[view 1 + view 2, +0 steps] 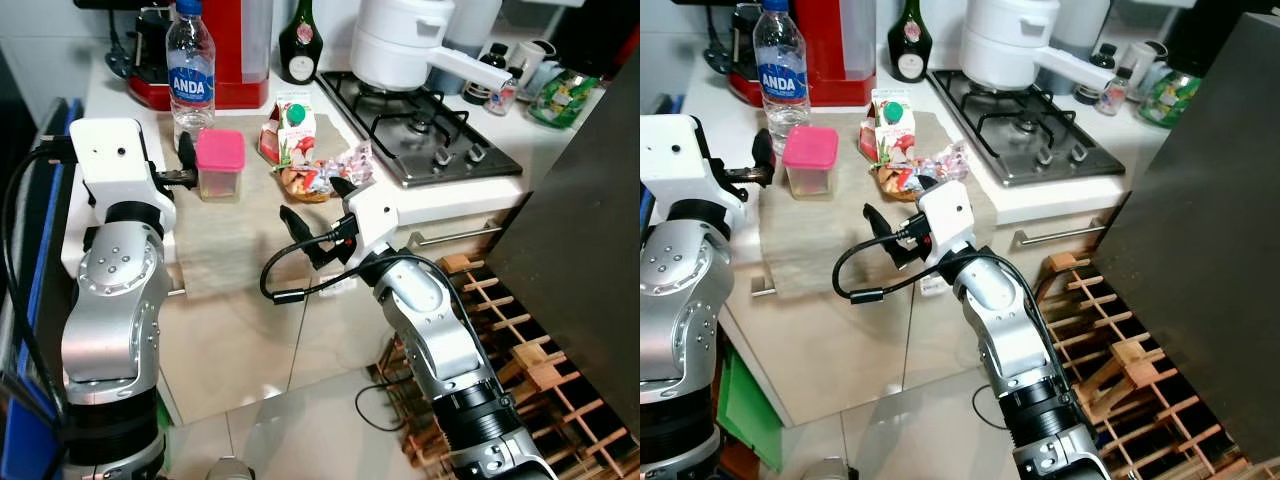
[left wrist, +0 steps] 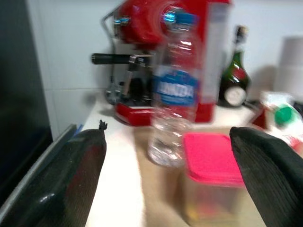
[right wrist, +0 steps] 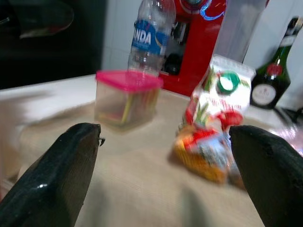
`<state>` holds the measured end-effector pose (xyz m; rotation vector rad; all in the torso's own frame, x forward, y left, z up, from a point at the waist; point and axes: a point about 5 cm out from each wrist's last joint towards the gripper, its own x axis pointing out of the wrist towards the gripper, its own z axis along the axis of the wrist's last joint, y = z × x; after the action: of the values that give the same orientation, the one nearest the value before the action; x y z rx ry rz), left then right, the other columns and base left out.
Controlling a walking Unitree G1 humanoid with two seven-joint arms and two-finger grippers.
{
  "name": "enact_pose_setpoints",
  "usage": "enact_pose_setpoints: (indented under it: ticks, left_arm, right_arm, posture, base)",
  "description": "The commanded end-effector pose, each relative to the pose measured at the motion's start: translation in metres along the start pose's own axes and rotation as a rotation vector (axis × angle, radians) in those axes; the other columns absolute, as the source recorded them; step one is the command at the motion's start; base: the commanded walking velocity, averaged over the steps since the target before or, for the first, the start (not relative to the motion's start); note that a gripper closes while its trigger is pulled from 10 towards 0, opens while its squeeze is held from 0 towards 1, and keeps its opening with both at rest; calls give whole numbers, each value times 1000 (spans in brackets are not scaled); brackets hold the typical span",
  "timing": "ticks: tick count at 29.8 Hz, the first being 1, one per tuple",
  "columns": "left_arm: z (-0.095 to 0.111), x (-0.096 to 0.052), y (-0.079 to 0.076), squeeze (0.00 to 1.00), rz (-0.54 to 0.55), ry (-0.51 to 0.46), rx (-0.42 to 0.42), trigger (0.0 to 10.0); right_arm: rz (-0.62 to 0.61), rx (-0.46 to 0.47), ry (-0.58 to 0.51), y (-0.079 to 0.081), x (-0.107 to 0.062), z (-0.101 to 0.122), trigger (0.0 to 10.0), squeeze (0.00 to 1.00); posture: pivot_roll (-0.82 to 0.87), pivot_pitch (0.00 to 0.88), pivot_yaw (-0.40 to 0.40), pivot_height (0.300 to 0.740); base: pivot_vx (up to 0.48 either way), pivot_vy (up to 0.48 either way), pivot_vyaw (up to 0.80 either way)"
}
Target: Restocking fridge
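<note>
Four food items sit on a beige cloth [image 1: 230, 240] spread over the white table [image 1: 120, 95]: a clear container with a pink lid [image 1: 219, 165], a water bottle [image 1: 190, 75] with a blue label standing just behind it, a small carton with a green cap [image 1: 295, 128], and a crinkly snack bag [image 1: 318, 175] lying just in front of the carton.

The left pincer [image 1: 184, 165] is higher than the pink-lidded container and still short of it; in the left wrist view its two black fingers [image 2: 71, 184] are spread wide apart, with the container and the bottle between them and further ahead. Neither finger touches the container.

The right pincer [image 1: 312, 230] hovers over the front edge of the cloth, near the snack bag but apart from it. Its fingers [image 3: 61, 175] are also spread wide, holding nothing; the right wrist view looks across the cloth at the container, the carton and the bag.

Behind the bottle stands a red coffee machine [image 1: 225, 50], with a dark green bottle [image 1: 299, 45] beside it. To the right is a gas hob [image 1: 420, 125] carrying a white pot [image 1: 400, 40]. Below the table's right end is a wooden wine rack [image 1: 520, 350], and a large dark panel [image 1: 590, 250] rises at the far right.
</note>
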<state>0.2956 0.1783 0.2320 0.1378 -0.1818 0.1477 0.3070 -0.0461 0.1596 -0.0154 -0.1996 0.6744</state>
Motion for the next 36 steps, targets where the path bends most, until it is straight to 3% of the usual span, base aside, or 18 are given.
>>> enact_pose_setpoints:
  ticks: [1,7,10,13,19,26,32,36]
  left_arm:
    - [1,5,-12,0,-56,-17,47,10000]
    - [-10,18,-37,0,-155,17,57,10000]
    - [-15,21,-39,0,-146,34,58,10000]
    - [-35,30,-48,0,-107,124,6,10000]
    - [-42,44,-64,0,-113,125,-26,10000]
    - [-39,66,-57,0,19,112,-18,10000]
    - [-35,67,-50,0,96,81,53,10000]
    - [-54,66,-51,0,98,165,39,10000]
  right_arm:
    - [-5,-1,-3,-2,0,1,10000,0]
    - [-70,-9,-15,-12,-6,2,10000,0]
    - [-78,-11,-9,-14,-9,0,10000,0]
    - [-85,-10,8,-15,-13,-5,10000,0]
    - [-78,-13,3,-13,-10,-4,10000,0]
    - [-64,-31,-11,-11,-10,0,10000,0]
    - [-74,-36,-1,-12,-16,0,10000,0]
    - [-79,-33,9,-12,-20,-2,10000,0]
  posture:
    - [124,0,-79,740]
    - [111,0,-72,740]
    - [109,0,-69,740]
    - [100,0,-64,740]
    - [94,0,-62,740]
    - [62,0,-59,740]
    - [47,0,-57,740]
    - [40,0,-63,740]
  base:
    - [0,0,0]
    - [0,0,0]
    - [0,0,0]
    - [0,0,0]
    - [0,0,0]
    - [0,0,0]
    - [0,0,0]
    - [0,0,0]
